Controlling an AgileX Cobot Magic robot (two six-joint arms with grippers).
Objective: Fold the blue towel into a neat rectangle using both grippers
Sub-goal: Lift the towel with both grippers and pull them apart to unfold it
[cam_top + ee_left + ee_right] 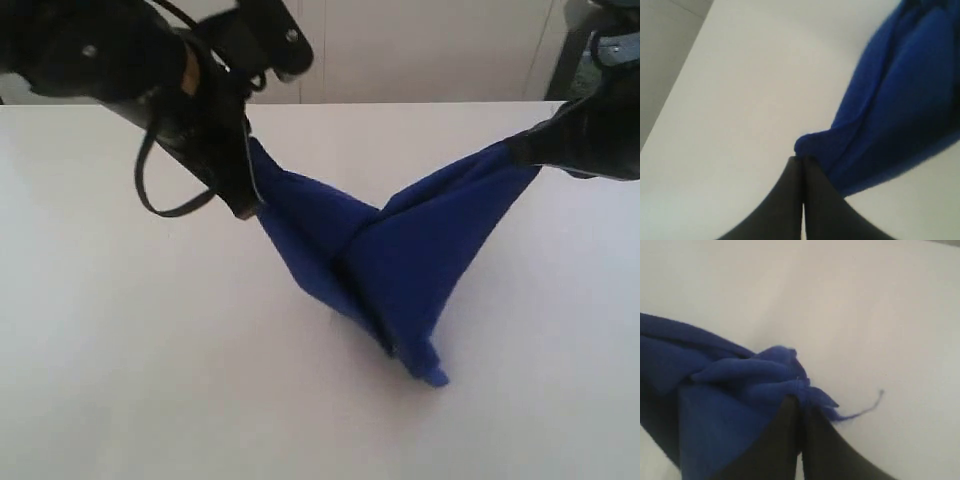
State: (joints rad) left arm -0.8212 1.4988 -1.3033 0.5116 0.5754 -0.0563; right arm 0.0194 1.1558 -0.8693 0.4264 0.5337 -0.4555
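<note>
The blue towel hangs in a deep V over the white table, lifted at two corners, its lowest fold hanging above the surface near the middle. My left gripper is shut on the towel's left corner, and in the left wrist view the cloth bunches just past the closed left gripper. At the right edge of the exterior view my right gripper pinches the other corner. The right wrist view shows the right gripper shut on gathered cloth, a loose thread trailing off.
The table's far edge runs against a pale wall. A dark frame stands at the back right. In the left wrist view the table's far edge meets the grey-looking wall.
</note>
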